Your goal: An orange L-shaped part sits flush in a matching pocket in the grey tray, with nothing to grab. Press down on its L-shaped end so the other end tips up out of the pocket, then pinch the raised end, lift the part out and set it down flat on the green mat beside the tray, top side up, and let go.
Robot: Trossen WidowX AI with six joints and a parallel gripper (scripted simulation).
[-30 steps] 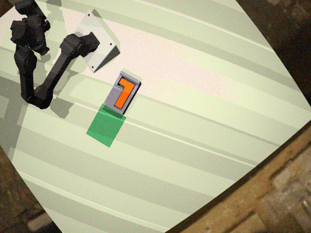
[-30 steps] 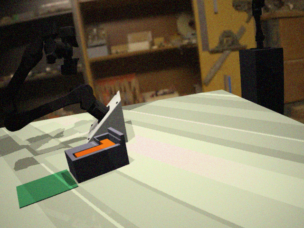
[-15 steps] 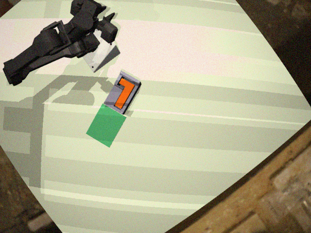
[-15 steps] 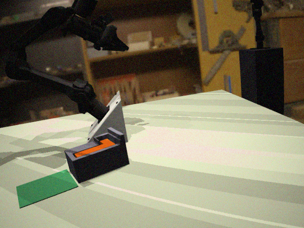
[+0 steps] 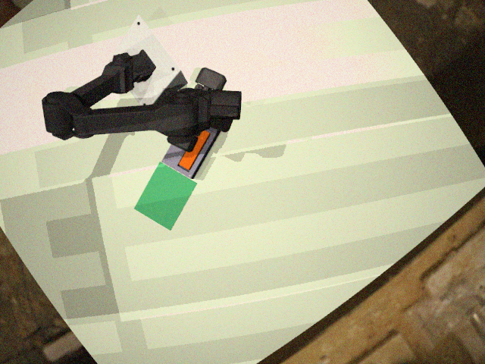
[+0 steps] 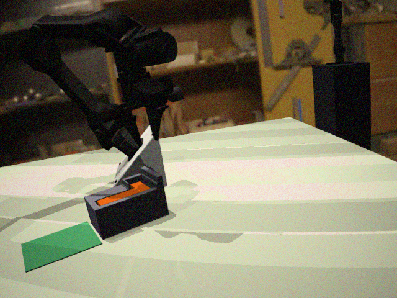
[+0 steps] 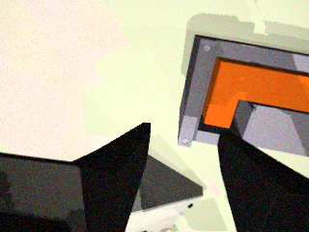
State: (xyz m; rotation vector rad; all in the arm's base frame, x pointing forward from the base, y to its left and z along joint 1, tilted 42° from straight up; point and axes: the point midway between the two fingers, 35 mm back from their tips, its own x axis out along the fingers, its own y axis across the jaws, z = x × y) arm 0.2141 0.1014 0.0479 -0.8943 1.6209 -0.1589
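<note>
The orange L-shaped part (image 5: 192, 152) (image 6: 123, 194) (image 7: 261, 82) lies level in the pocket of the grey tray (image 5: 170, 155) (image 6: 128, 218) (image 7: 195, 87). Its L-shaped end is at the tray's end away from the green mat (image 5: 164, 196) (image 6: 61, 246); the arm hides that end in the top view. The mat is bare, flat beside the tray's other end. My gripper (image 6: 149, 139) (image 7: 184, 134) is partly open with nothing between the fingers. It hangs above and behind the tray's raised end wall, clear of the part. Its fingertips are hidden in the top view.
A slanted white plate (image 5: 156, 47) (image 6: 146, 144) on a grey wedge stands close behind the tray, at the arm's base. The wedge (image 7: 166, 184) shows beyond the fingers in the wrist view. A dark pillar (image 6: 343, 102) stands beyond the table's far edge.
</note>
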